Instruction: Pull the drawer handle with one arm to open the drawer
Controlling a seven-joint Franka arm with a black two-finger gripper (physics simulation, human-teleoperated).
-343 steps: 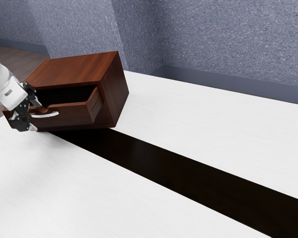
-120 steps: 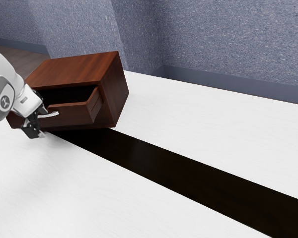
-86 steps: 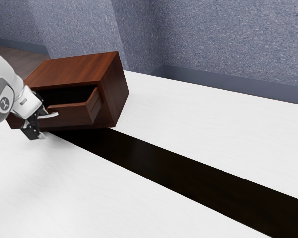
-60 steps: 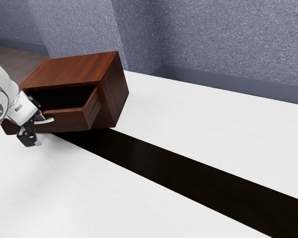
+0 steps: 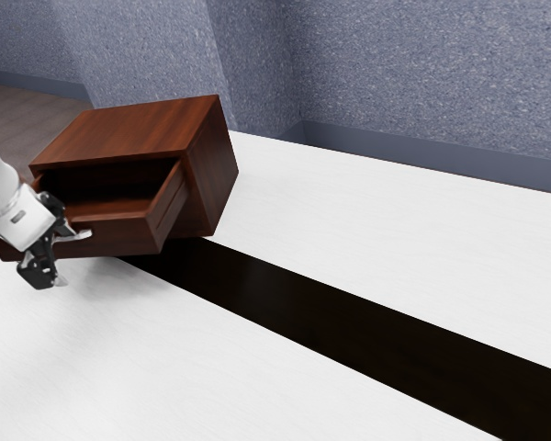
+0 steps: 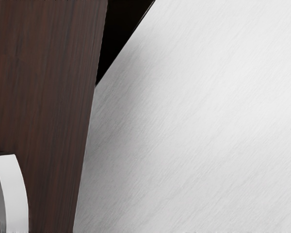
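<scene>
While drawer [image 5: 119, 241] is standing partly out of cabinet [image 5: 138, 133] on white surface [image 5: 367, 230], end effector [image 5: 44, 274] is at pale handle [image 5: 77, 233], jaws apart, one finger hooked at it.

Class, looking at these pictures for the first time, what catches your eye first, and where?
The dark wooden cabinet at the exterior view's left, its drawer partly open, the black gripper at its white handle. Then the black strip crossing the white table diagonally toward the lower right.
</scene>
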